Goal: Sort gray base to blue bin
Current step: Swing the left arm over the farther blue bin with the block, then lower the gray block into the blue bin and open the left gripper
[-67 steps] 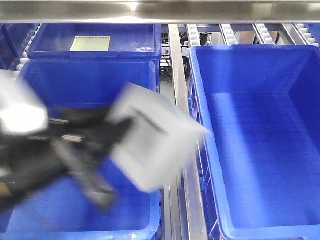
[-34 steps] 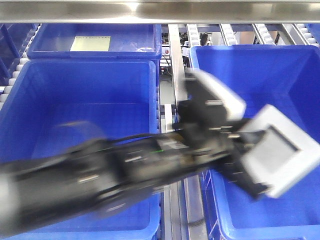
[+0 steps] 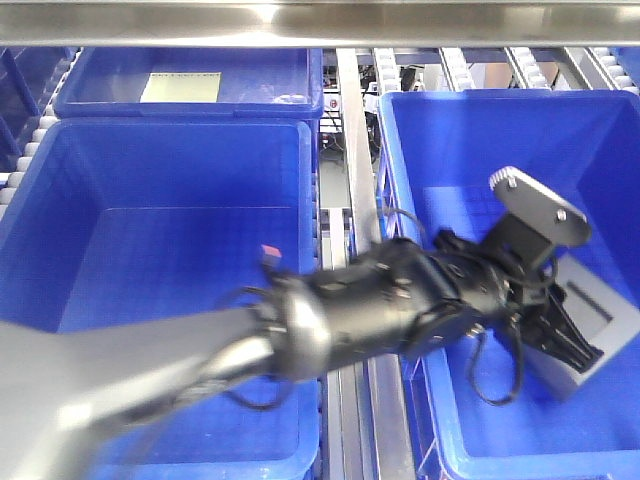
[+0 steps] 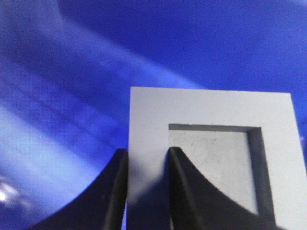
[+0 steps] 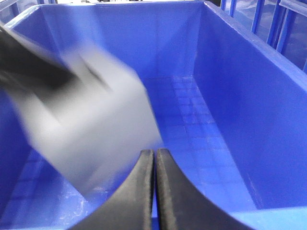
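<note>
Left tool (image 4: 146, 191) grips gray base (image 3: 590, 325) w/ block low inside blue bin (image 3: 610, 130); only lowering and release left. Right tool (image 5: 154, 184) closed, empty.

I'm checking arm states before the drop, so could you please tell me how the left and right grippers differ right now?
The left gripper is shut on the gray base, pinching one wall of it; the right gripper is shut on nothing. The left gripper reaches down inside the blue bin; the right gripper sits at its near rim, looking in. Both have dark fingers.
</note>
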Tool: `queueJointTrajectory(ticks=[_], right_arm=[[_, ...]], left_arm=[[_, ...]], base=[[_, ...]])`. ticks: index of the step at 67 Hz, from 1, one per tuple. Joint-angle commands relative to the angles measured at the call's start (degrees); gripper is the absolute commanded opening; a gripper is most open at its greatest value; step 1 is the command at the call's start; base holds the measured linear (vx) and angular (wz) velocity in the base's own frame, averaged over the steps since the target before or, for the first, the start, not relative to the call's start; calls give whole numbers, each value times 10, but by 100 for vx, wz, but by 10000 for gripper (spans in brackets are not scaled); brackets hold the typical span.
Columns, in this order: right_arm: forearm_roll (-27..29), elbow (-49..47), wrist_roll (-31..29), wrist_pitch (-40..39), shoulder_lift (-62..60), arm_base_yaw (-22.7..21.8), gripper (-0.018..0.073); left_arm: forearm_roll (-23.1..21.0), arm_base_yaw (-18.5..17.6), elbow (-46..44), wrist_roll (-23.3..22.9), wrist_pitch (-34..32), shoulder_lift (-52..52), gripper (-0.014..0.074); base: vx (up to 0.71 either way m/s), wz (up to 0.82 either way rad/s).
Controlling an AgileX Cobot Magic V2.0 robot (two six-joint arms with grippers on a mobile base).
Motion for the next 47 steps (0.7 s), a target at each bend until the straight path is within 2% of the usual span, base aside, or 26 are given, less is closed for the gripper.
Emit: queueJointTrajectory(ticks=[1, 30, 47], right_arm=[[-3, 1, -7, -38, 2, -1, -5], [-3, 1, -7, -38, 2, -1, -5], [-3, 1, -7, -38, 2, -1, -5]], left_arm=[[-17, -4, -45, -7, -39, -11, 1], [-14, -4, -54, -7, 22, 29, 15], [-14, -4, -54, -7, 45, 39, 106]], base=[[0, 0], [0, 0], [0, 0]])
